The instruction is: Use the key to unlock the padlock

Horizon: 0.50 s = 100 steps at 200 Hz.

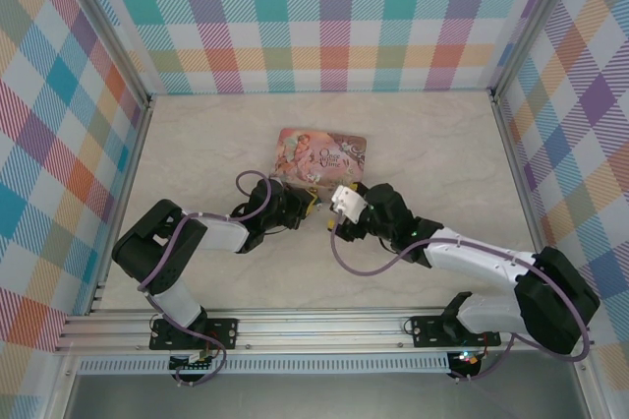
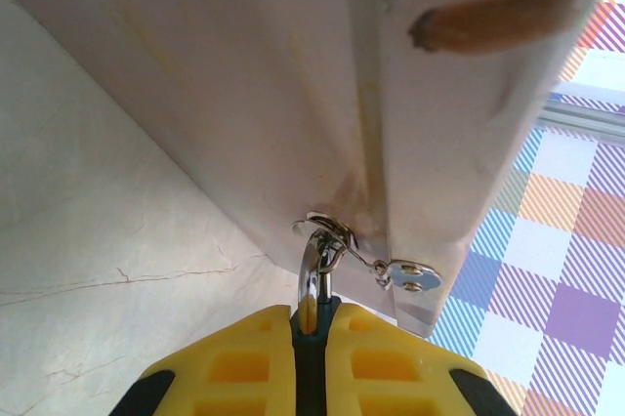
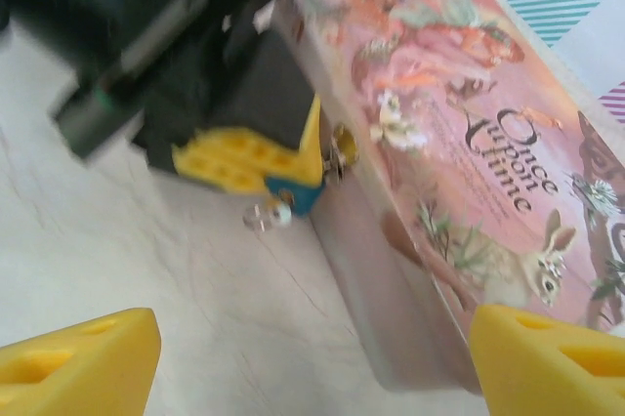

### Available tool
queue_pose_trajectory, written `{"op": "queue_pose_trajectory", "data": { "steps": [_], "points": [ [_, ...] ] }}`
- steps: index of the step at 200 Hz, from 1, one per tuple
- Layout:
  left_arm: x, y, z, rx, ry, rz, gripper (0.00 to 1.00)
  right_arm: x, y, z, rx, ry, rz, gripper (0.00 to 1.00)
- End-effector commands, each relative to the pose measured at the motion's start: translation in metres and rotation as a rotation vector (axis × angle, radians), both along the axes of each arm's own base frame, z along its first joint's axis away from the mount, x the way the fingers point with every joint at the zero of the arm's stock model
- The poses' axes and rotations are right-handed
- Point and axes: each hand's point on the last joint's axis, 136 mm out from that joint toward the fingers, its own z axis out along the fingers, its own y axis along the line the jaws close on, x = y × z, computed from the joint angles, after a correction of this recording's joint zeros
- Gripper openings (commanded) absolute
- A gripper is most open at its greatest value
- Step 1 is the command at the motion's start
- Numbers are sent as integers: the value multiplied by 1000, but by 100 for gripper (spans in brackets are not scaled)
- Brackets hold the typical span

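My left gripper (image 2: 314, 314) is shut on the padlock (image 2: 313, 336), a tiny teal body pinched between the yellow fingers (image 2: 242, 367). Its silvery shackle (image 2: 314, 268) runs through the hasp (image 2: 334, 229) on the side of the pink tin (image 2: 244, 94). In the right wrist view the padlock (image 3: 297, 197) hangs at the tin's (image 3: 459, 143) front wall, and the small silvery key (image 3: 260, 216), blurred, sticks out of its underside. My right gripper (image 3: 312, 338) is open, a short way back from the key, nothing between its fingertips (image 3: 93, 355). From above, both grippers (image 1: 301, 209) (image 1: 332, 214) meet just in front of the tin (image 1: 321, 154).
The tin lies flat mid-table on the pale marbled surface (image 1: 216, 144). Checked walls (image 1: 334, 16) and metal rails (image 1: 128, 173) close in the left, back and right sides.
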Motion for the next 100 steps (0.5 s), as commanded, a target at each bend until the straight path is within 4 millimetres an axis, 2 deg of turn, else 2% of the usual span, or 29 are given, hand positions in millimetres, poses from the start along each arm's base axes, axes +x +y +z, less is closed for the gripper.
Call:
{"op": "queue_pose_trajectory", "data": {
  "steps": [1,22,51,100],
  "points": [
    [4,-3,14,-36,6,2,0,14,5,12,-129,-234,86,82],
    [4,-2,14,-43,12,7,0,18,8,-4,-214,-259,85,81],
    [4,-2,16,-46,8,9,0,22,24,-18,-254,-274,85,69],
    [4,-2,15,-50,12,10,0,31,44,-22,-200,-249,60,52]
  ]
}}
